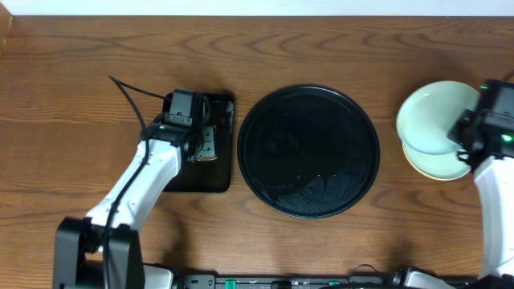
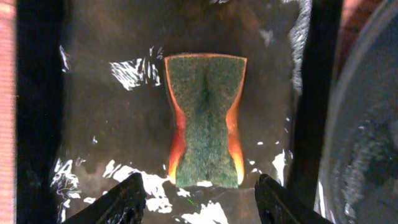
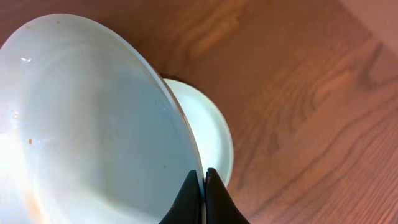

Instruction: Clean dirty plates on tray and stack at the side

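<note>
The round black tray (image 1: pixel 308 151) sits mid-table with no plates on it. My right gripper (image 1: pixel 467 132) is shut on the rim of a pale mint-blue plate (image 1: pixel 434 116), holding it tilted just above the plates stacked at the right side (image 1: pixel 438 167). In the right wrist view my fingers (image 3: pixel 203 180) pinch the plate's edge (image 3: pixel 93 124), with a lower plate (image 3: pixel 208 130) behind it. My left gripper (image 2: pixel 199 193) is open above the green and orange sponge (image 2: pixel 205 118), not touching it.
The sponge lies on a small rectangular black tray (image 1: pixel 205 148) left of the round tray; its wet surface (image 2: pixel 112 112) shows in the left wrist view. Brown wooden table (image 1: pixel 80 80) all around.
</note>
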You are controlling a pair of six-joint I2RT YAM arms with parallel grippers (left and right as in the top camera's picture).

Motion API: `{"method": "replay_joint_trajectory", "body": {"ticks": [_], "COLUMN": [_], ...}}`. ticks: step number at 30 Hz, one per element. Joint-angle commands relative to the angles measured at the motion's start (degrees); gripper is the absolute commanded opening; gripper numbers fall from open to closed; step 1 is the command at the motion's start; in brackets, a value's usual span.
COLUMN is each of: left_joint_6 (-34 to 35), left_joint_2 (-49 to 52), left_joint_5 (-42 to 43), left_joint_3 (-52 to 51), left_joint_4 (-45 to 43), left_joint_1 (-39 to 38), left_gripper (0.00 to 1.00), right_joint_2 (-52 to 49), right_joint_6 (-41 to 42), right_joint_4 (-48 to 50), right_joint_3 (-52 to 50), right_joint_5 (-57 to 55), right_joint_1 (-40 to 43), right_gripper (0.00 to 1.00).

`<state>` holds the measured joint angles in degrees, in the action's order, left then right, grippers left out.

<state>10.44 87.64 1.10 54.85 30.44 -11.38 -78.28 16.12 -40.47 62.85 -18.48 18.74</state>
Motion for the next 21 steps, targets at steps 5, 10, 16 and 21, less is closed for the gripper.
{"method": "replay_joint_trajectory", "body": {"ticks": [5,10,16,21], "left_joint_6": [-0.3,-0.3,-0.3,-0.1], "left_joint_2": [-3.5,-3.5,-3.6,-5.6], "left_joint_5": [-0.3,-0.3,-0.3,-0.3], "left_joint_3": [-0.2,-0.2,-0.2,-0.2], "left_joint_4": [2.8,3.7,4.3,5.1], "left_joint_1": [0.2,0.2,0.2,0.2], "left_gripper": [0.58,0.59,0.59,0.59], "right_joint_2": [-4.5,-7.6,-8.6,-8.6], "right_joint_6": [1.0,1.0,1.0,-4.7], "right_joint_4": [-0.1,0.0,0.3,1.6], "right_joint_3": [0.2,0.2,0.2,0.2], "right_joint_5": [9.1,9.2,12.8,29.0], "right_joint_1": [8.1,9.7,9.8,9.1], "right_gripper": [0.01,0.02,0.41,0.49]}}
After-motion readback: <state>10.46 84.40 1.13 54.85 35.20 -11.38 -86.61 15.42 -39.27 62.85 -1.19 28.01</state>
